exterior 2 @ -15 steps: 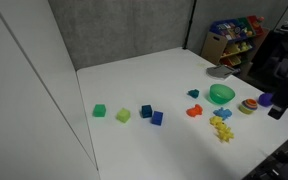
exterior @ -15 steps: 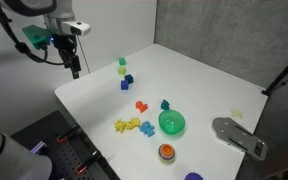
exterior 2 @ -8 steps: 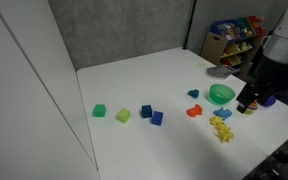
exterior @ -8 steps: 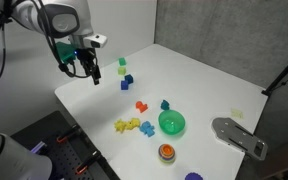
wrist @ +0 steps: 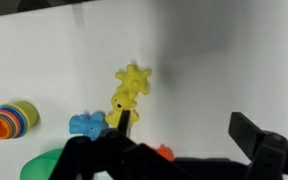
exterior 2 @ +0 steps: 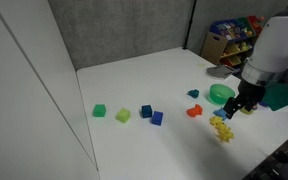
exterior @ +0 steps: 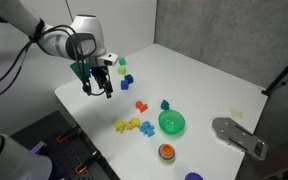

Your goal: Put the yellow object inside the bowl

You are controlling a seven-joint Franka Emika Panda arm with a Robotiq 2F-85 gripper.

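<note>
While the tool [exterior: 96, 90] hung above the white bench [exterior: 204, 85], its two dark fingers [wrist: 254, 135] stood wide apart with nothing between them, as the wrist view showed plainly. In an exterior view it sat over bare bench, short of the toy cluster and near the green cube [exterior: 122, 62] and the blue cubes [exterior: 127, 80]. The yellow object [wrist: 134, 78], a small flat piece with a pointed, star-like outline, lay on the bench untouched, apart from the tool and outside the bowl [wrist: 44, 168]. In an exterior view the yellow object [exterior: 121, 126] was at the end of a short row of yellow pieces, on the side away from the bowl [exterior: 172, 123]. Just beside it in the wrist view lay a blockier yellow piece [wrist: 121, 104], and next to that a light blue piece [wrist: 86, 124]. The bright green bowl stood upright, and I could not tell whether anything lay in it. A red piece [exterior: 141, 105] and a dark blue piece [exterior: 165, 104] rested near the bowl, apart from each other. A round orange-red container [exterior: 166, 152] stood close to the bowl toward the bench edge; the wrist view showed coloured bands on it
</note>
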